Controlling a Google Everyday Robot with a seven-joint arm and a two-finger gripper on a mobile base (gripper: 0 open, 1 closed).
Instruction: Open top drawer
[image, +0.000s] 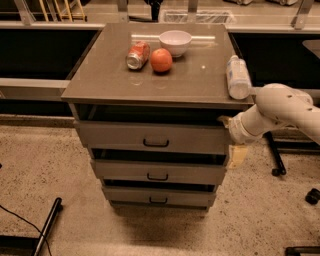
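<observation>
The top drawer (115, 136) is the wide grey front just under the cabinet's top, with a small dark bail handle (156, 143) at its centre. A dark gap shows between the front and the top above it. My gripper (234, 142) is on a white arm that reaches in from the right. It sits at the right end of the top drawer's front, well to the right of the handle. A cream part of it hangs down beside the drawer's right corner.
On the cabinet's top (100, 85) lie a red can (138, 54), an orange fruit (161, 60), a white bowl (175, 42) and a white bottle (237, 77) at the right edge. Two narrower drawers (120, 170) (125, 194) sit below. Chair castors (276, 171) stand right, a black bar (47, 225) bottom left.
</observation>
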